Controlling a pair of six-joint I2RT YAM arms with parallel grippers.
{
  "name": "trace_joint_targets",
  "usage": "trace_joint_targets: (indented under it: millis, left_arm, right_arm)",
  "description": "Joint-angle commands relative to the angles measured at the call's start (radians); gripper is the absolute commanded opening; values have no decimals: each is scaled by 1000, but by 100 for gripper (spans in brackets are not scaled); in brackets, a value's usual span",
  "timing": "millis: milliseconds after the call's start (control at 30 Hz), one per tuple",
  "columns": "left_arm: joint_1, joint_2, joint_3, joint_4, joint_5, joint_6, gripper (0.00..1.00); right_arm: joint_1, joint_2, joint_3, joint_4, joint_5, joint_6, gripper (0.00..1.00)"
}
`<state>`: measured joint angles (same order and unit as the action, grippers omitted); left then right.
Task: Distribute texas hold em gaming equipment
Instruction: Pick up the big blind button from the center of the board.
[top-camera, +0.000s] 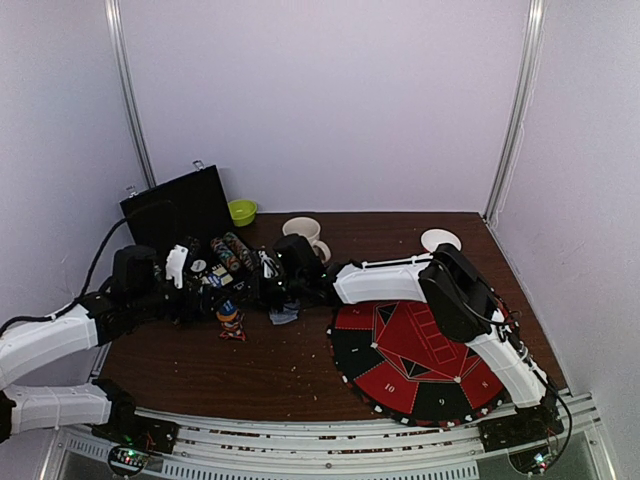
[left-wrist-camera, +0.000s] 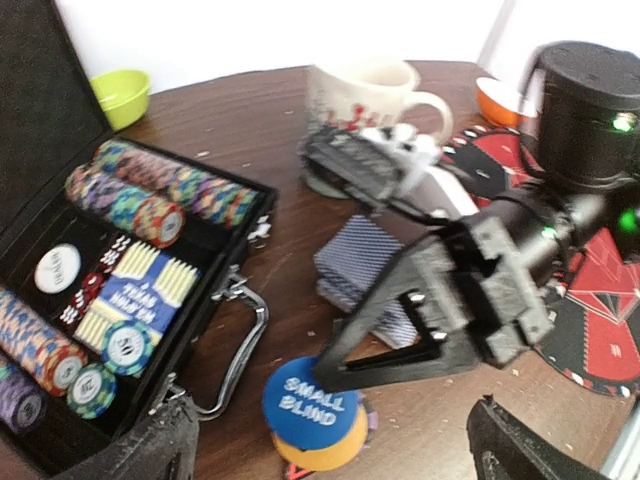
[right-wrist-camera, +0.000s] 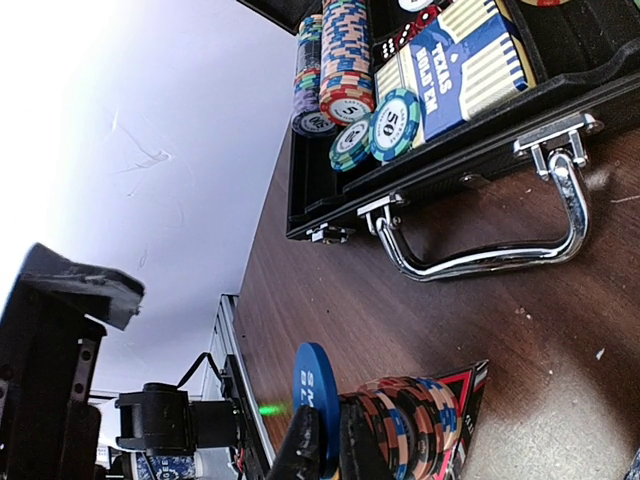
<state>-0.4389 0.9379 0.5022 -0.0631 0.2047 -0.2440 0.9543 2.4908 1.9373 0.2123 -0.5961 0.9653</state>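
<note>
A blue "SMALL BLIND" disc (left-wrist-camera: 308, 400) lies on an orange disc (left-wrist-camera: 325, 452), on top of a stack of striped poker chips (right-wrist-camera: 420, 425) (top-camera: 231, 322) in front of the case. My right gripper (right-wrist-camera: 328, 452) is shut on the blue disc's edge (right-wrist-camera: 312, 395); its black fingers (left-wrist-camera: 400, 365) reach over the disc in the left wrist view. A deck of blue-backed cards (left-wrist-camera: 355, 265) (top-camera: 283, 315) lies just beyond. My left gripper (left-wrist-camera: 335, 415) is open and empty above the disc, close to the case (top-camera: 188, 272).
An open black case (left-wrist-camera: 235, 250) (right-wrist-camera: 470, 160) holds chip rows (left-wrist-camera: 150, 190), a boxed Texas Hold'em deck (left-wrist-camera: 140, 295) and a metal handle (right-wrist-camera: 480, 255). A white mug (left-wrist-camera: 360, 95), green bowl (left-wrist-camera: 122, 95) and orange bowl (left-wrist-camera: 495, 100) stand behind. A red-and-black felt mat (top-camera: 410, 360) lies right.
</note>
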Motion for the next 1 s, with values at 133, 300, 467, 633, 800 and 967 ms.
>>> trace_joint_targets:
  millis: [133, 300, 467, 633, 800, 967]
  left_arm:
    - [5, 72, -14, 80, -99, -258, 74]
    - [131, 273, 77, -1, 144, -309, 78]
    - [181, 345, 63, 36, 263, -324, 78]
    - [180, 261, -2, 184, 308, -378, 79]
    - [194, 282, -20, 178, 282, -370, 71]
    - [205, 317, -30, 202, 285, -368, 68]
  right_arm:
    - [-11, -7, -35, -32, 10, -6, 0]
    - [-11, -6, -43, -23, 9, -3, 0]
    - [-11, -4, -49, -12, 5, 3, 0]
    - [-12, -3, -50, -8, 6, 2, 0]
    - [-12, -4, -55, -11, 6, -1, 0]
    - [-12, -5, -58, -10, 7, -1, 0]
